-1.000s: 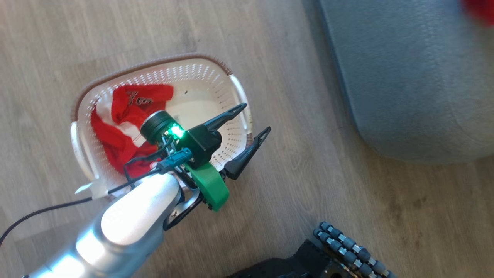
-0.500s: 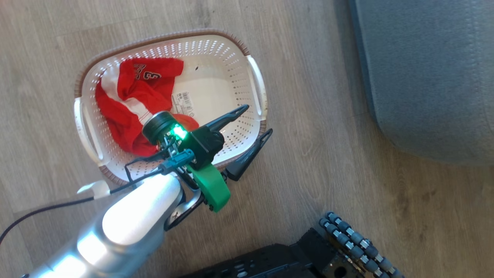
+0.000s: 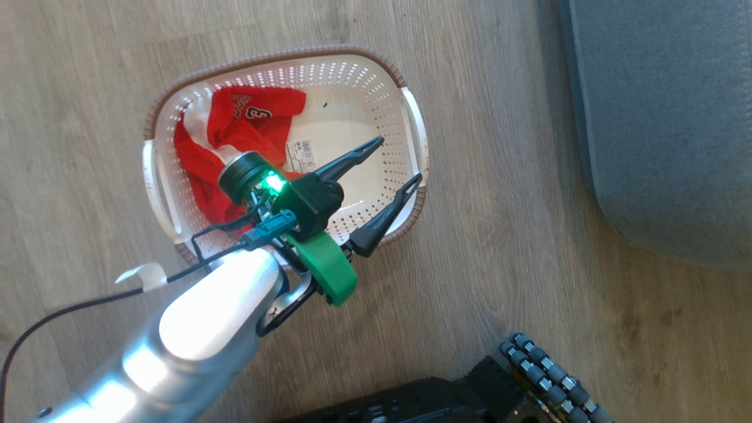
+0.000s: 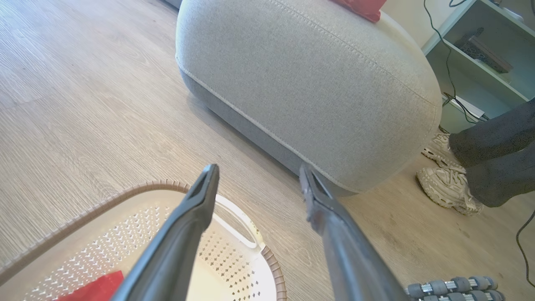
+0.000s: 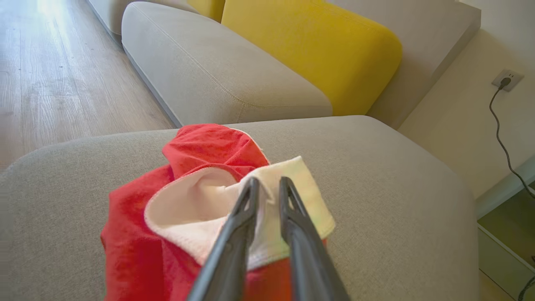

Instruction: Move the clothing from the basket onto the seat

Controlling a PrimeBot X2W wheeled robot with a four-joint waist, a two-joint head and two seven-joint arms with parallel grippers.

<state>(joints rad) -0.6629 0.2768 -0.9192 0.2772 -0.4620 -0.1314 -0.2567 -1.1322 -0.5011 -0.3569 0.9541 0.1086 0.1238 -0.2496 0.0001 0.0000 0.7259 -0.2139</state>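
Closest to me is the left gripper (image 3: 398, 158), fingers spread wide with nothing between them. It hangs over the end of the basket (image 3: 352, 82) that's nearest the seat (image 3: 664, 117), one finger above the basket floor and the other about over the rim. One piece is left in there: a red jersey (image 3: 258, 111) with a 3 on it, bunched up at the opposite end, right beside the paper label (image 3: 301, 148) and partly hidden behind my own wrist. The basket sits on the wooden floor (image 3: 499, 264), near the seat but not touching it. Further out, the right gripper (image 5: 268, 180) is over the seat top, where a red garment (image 5: 200, 146) lies in a heap with its white cuff (image 5: 184, 209) turned up. Those fingers are only a sliver apart with cuff fabric in the gap, and I honestly can't tell if they're pinching it or just sitting loose around it. So I'd call this the drop-off of one piece, roughly halfway through the job. Next I'd want the right jaws properly open and lifted straight clear so the cuff doesn't drag off the edge. Then the left hand needs to swing back across the basket, drop onto the jersey and grab a decent fold, not just the thin top layer. There's a yellow cushion (image 5: 317, 50) way at the back, well out of the way.
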